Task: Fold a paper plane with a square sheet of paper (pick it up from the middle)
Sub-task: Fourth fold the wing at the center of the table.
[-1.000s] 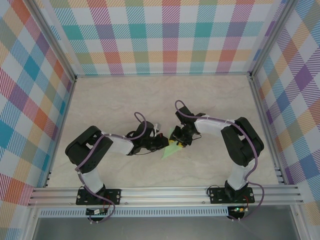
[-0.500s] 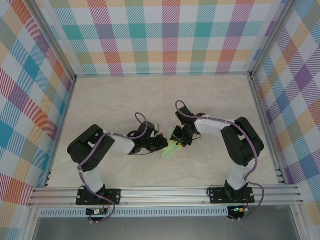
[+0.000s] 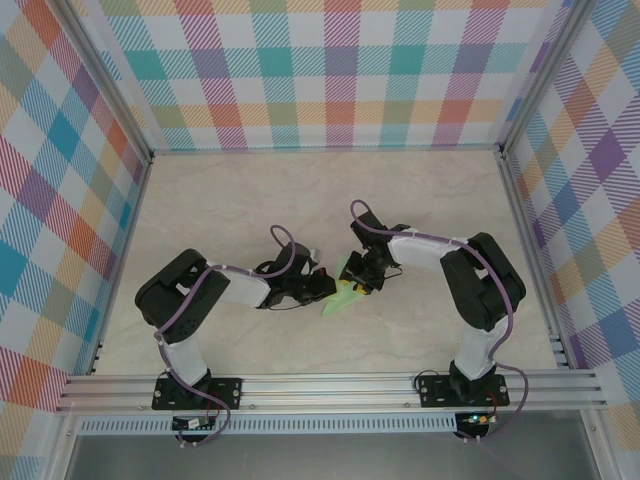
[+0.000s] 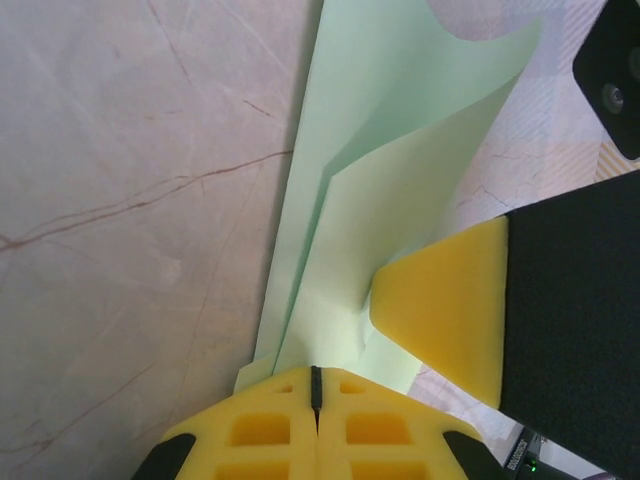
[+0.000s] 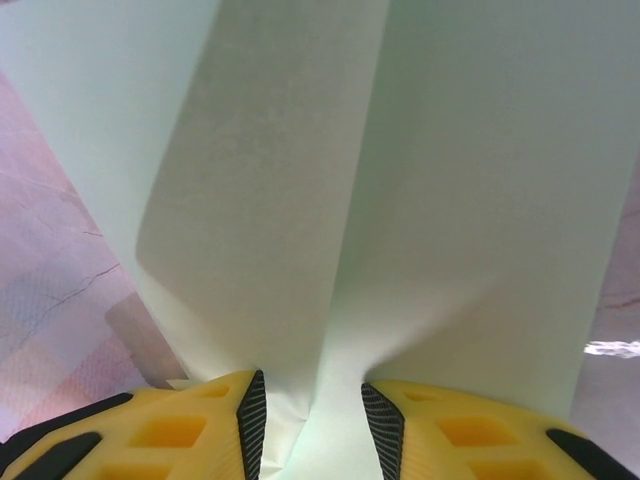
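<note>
**Left gripper** [image 4: 316,380]: jaws closed together, fingertips meeting on a seam, nipping the near edge of the sheet of paper [image 4: 380,200].

**Right gripper** [image 5: 310,420]: jaws partway apart. Layers of the sheet lie beneath and beyond the fingertips, with an open gap between the pads.

**Table** [image 3: 250,200]: pale, marble-patterned top with thin reddish veins, smooth and matt.

**Sheet of paper:** held at the middle of the table, between the two grippers. Thin, pale mint green, plain.
- Shape: no longer a flat square. The top view shows a narrow wedge tapering to the near left.
- Layers: long lengthwise layers lie stacked, and one flap curls loosely upward.
- Progress (judged): partway, with the lengthwise folds begun.
- Left to do: set the creases sharp, form the wings and release a finished dart. None of this is evident yet.

**Fingers** [image 4: 270,430]: yellow plastic, blocky with moulded recesses. The right gripper's wedge-shaped tip [image 4: 445,310] presses into the sheet, dimpling it.

**Pads** [image 5: 251,420]: black, finely ribbed strips on the inner finger faces.
</note>
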You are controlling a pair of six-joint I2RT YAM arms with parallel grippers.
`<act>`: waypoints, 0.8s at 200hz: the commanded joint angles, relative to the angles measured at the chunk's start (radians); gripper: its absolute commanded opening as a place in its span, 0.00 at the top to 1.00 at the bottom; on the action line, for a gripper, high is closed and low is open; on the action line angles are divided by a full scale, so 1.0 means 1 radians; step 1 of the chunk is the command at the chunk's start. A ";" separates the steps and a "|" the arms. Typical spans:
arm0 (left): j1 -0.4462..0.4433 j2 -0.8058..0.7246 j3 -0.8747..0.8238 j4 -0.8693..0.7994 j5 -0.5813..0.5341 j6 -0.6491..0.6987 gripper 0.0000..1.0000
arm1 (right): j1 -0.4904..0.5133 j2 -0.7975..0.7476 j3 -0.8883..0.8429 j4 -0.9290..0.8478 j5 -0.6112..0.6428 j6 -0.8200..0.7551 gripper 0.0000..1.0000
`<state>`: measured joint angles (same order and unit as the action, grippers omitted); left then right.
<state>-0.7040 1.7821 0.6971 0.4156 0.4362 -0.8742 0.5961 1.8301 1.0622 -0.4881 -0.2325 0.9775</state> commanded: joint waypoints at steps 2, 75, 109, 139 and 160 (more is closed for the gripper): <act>0.004 -0.079 -0.010 -0.021 -0.008 0.012 0.97 | -0.009 0.108 -0.068 -0.104 0.137 -0.030 0.62; 0.011 -0.140 -0.044 -0.057 -0.073 -0.011 0.86 | -0.009 0.119 -0.058 -0.104 0.130 -0.055 0.57; 0.011 -0.139 -0.050 -0.041 -0.060 -0.017 0.82 | -0.010 0.131 -0.051 -0.108 0.125 -0.059 0.55; 0.011 -0.127 -0.044 0.009 -0.016 -0.024 0.82 | -0.009 0.135 -0.051 -0.112 0.129 -0.055 0.56; 0.010 -0.100 -0.032 0.023 0.004 -0.028 0.86 | -0.009 0.136 -0.051 -0.110 0.128 -0.053 0.56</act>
<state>-0.7033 1.6558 0.6571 0.3927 0.3992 -0.8944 0.5953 1.8496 1.0821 -0.5095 -0.2474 0.9482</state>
